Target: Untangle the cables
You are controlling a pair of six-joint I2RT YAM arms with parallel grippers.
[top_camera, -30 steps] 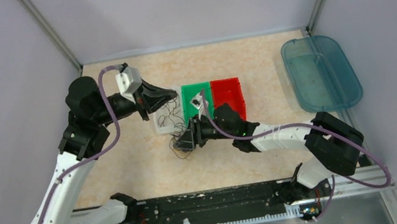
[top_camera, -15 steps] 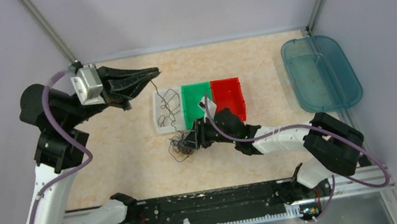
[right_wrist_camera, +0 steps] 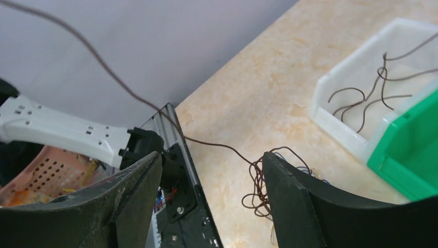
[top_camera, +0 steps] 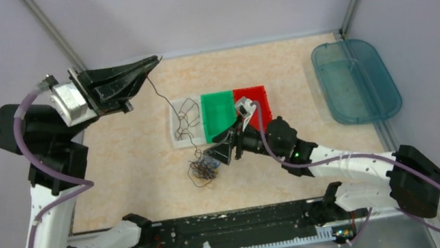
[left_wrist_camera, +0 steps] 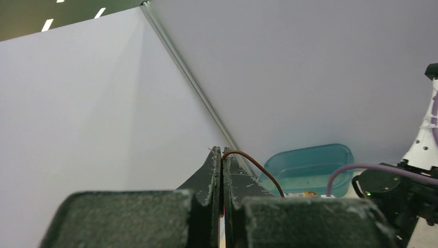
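The cables (top_camera: 204, 168) lie as a small bundle of dark brown, blue and yellow wires on the table in front of the bins; the bundle also shows in the right wrist view (right_wrist_camera: 263, 181). My left gripper (top_camera: 157, 59) is raised high and shut on one dark brown cable (left_wrist_camera: 253, 164), which runs slack down to the bundle (top_camera: 169, 108). My right gripper (top_camera: 216, 154) is open and empty, just to the right of the bundle, above the table. Its fingers (right_wrist_camera: 289, 196) stand wide apart.
A white bin (top_camera: 173, 129) holds loose brown wires. A green bin (top_camera: 219, 116) and a red bin (top_camera: 253, 107) stand beside it. A teal tray (top_camera: 356, 80) lies at the far right. Walls close in on the left, back and right.
My left gripper has risen and moved back left, pulling the brown cable up. My right gripper has let go of the bundle, opened and drawn back to the right.
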